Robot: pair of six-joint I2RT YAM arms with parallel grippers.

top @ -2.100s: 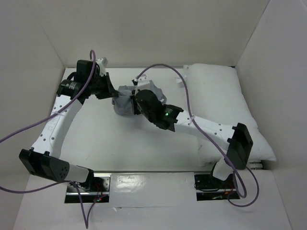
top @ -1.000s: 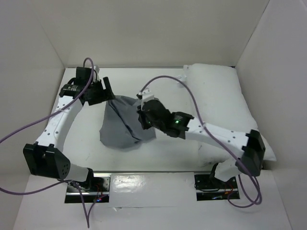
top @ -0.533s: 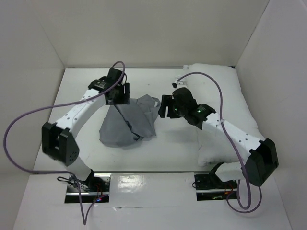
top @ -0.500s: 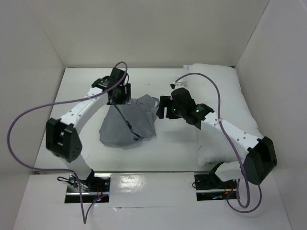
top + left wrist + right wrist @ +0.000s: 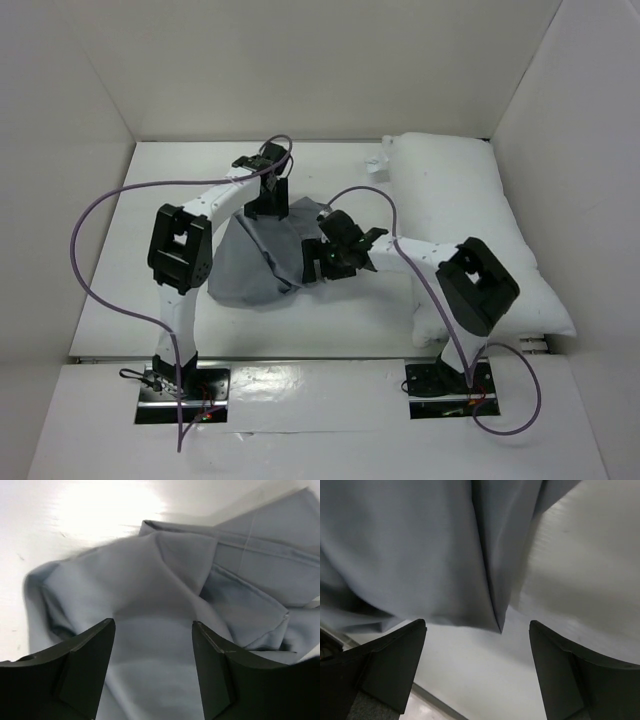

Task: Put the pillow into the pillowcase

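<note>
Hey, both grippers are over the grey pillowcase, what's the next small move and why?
Probably lower the left gripper and pinch a pillowcase fold: both it and the right gripper hang open, holding nothing, the cloth lies crumpled, the pillow outside.

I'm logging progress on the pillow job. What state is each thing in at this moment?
pillow: lying bare along the right side of the table, outside the case.
pillowcase: crumpled and limp on the table, no pillow in it, not gripped.
left gripper: open above the pillowcase, holding nothing.
right gripper: open at the pillowcase's edge, holding nothing.
</note>
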